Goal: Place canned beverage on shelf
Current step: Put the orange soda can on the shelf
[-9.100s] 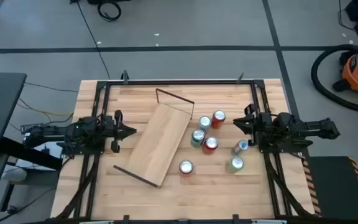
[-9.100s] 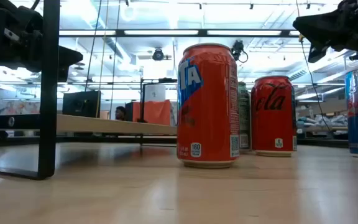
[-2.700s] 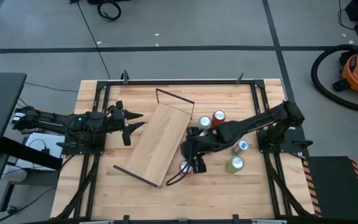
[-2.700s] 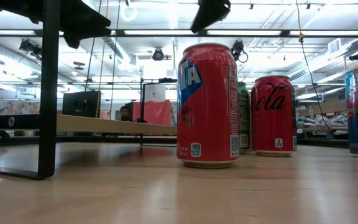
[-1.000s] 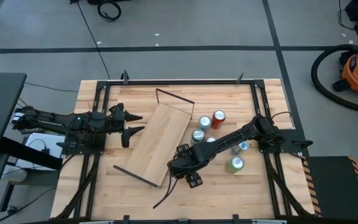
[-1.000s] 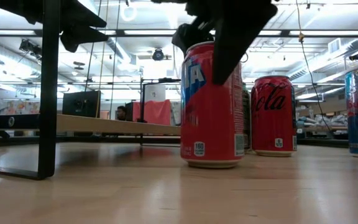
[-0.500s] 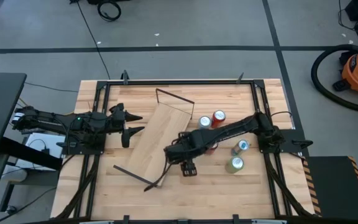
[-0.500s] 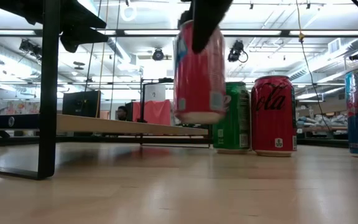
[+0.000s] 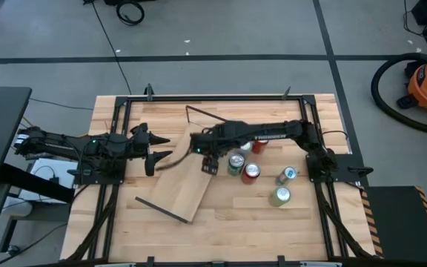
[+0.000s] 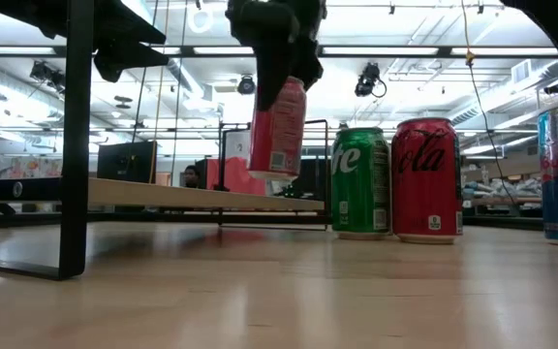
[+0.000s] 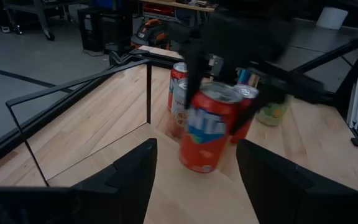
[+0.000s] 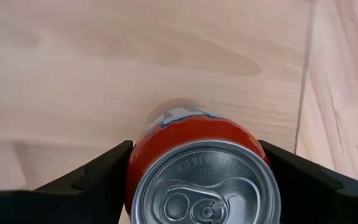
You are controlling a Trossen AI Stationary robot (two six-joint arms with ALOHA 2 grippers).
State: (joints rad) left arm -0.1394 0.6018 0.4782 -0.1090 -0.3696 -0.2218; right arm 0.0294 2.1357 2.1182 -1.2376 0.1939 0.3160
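An orange-red canned beverage (image 10: 279, 126) hangs in the air above the shelf (image 9: 187, 178), a long light-wood plank lying slantwise on the tabletop with a wire bracket (image 9: 207, 117) at its far end. My right gripper (image 9: 207, 159) is shut on the can and hides it in the high view. The can's silver top (image 12: 205, 183) fills the right wrist view, with the plank below it. My left gripper (image 9: 159, 150) is now part open in the air by the shelf's left side, holding nothing. It faces the can (image 11: 209, 127). My right gripper pinches the can's side wall near its top rim (image 12: 137, 167) between its two fingers (image 12: 95, 183), one on each side. The fingers come from above, pointing steeply down. The can hangs below them, slightly tilted, its bottom (image 10: 271, 172) clear of the shelf.
Several more cans stand on the table right of the shelf: a green one (image 9: 236, 163), red ones (image 9: 251, 172) (image 9: 260, 142), a blue one (image 9: 288, 174) and a lime one (image 9: 280, 196). A dark frame (image 9: 213, 97) runs round the tabletop.
My right gripper has lifted the can off the table near the shelf's near right side. It has carried the can up and toward the far edge, over the shelf, rolling its wrist on the way. The can now hangs clear and slightly tilted.
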